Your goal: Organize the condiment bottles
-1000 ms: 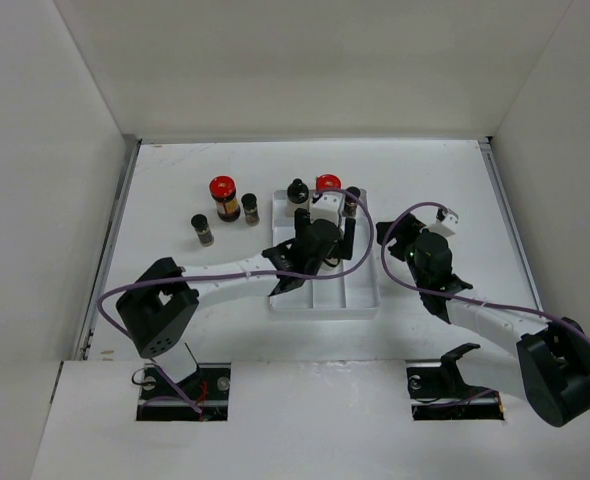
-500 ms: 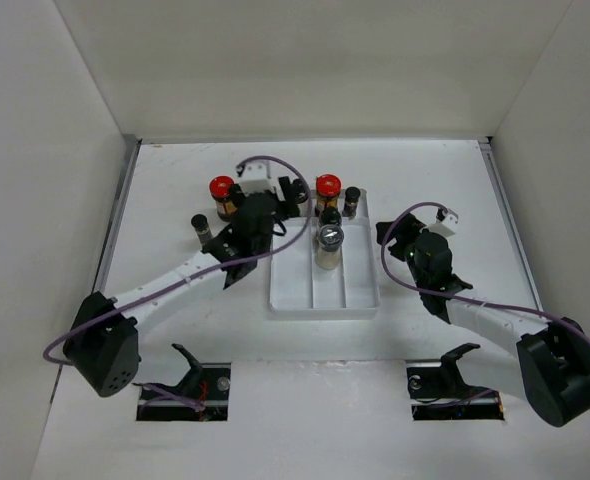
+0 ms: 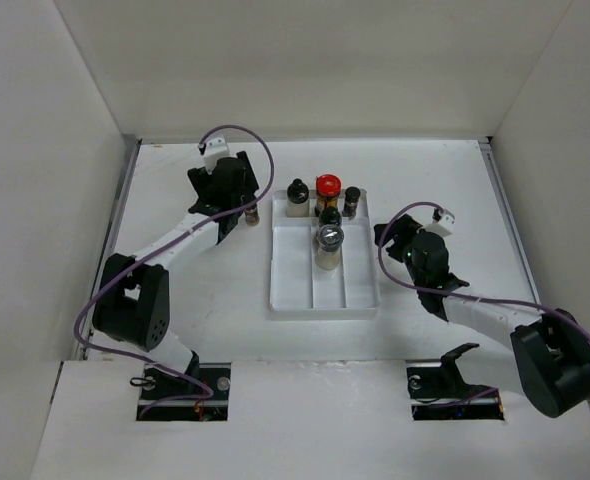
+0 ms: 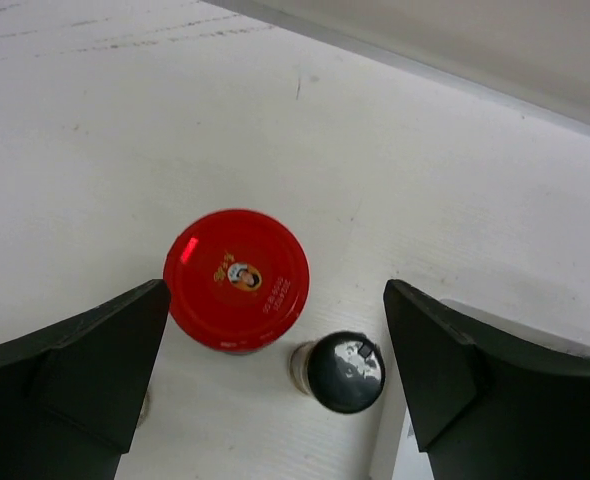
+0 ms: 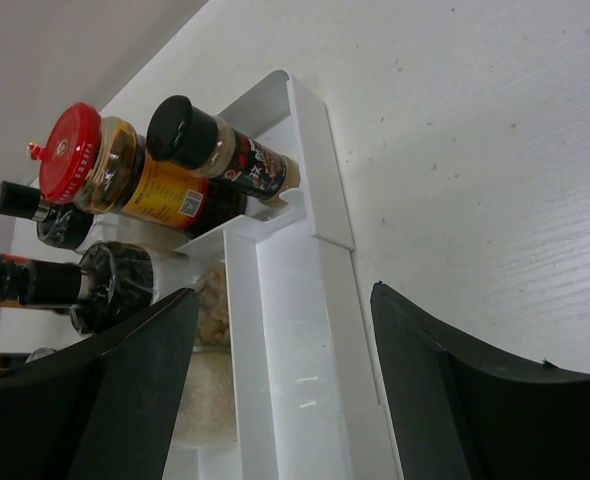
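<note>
Left arm (image 3: 175, 240) outstretched, left pincer (image 4: 275, 300) spread wide above red-lidded jar (image 4: 237, 278), right pincer (image 5: 283, 295) released beside white tray (image 5: 305, 150)

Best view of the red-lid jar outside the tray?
Left wrist: the jar is fully visible from above, under the open left gripper. Top external: the left arm hides it. Right wrist: only the other red-lid jar, in the tray.

The left gripper (image 4: 275, 300) points slightly down, jaws spread wide; the right gripper (image 5: 283, 298) lies low and near level, jaws equally parted.
</note>
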{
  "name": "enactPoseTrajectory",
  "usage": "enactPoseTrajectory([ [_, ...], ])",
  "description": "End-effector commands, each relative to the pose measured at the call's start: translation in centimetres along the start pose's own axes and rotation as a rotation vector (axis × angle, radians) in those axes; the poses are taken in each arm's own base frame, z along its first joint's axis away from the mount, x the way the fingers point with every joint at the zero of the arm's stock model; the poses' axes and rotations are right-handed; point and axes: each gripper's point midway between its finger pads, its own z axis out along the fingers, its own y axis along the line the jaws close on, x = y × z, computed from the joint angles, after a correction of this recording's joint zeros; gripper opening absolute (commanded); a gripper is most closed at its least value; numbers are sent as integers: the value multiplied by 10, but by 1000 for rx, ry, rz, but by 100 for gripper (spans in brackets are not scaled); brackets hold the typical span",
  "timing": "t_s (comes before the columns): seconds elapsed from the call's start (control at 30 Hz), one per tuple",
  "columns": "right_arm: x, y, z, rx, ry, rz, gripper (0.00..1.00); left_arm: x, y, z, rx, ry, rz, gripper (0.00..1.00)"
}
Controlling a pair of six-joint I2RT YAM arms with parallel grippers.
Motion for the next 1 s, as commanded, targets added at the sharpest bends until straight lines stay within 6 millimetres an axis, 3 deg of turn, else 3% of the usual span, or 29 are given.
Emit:
enactPoseTrajectory([
  [0.0,-17,30,2,-90,-45,15,76,-29,-4,8,28,-29,-28,90],
  [0.17,-16,30,3,-90,-43,15,77,-23,3,19,4,6,-22,90],
  [0.53,-14,33,4,-99,-33,14,77,13,0,41,5,123,-24,90],
  [0.7,-13,32,5,-96,-30,12,77,13,5,47,-12,118,-44,88],
  [0.83,-12,33,4,-101,-26,10,77,15,4,48,-5,121,-40,80],
  [0.97,-13,34,4,-105,-30,12,77,15,5,46,-2,116,-41,58],
])
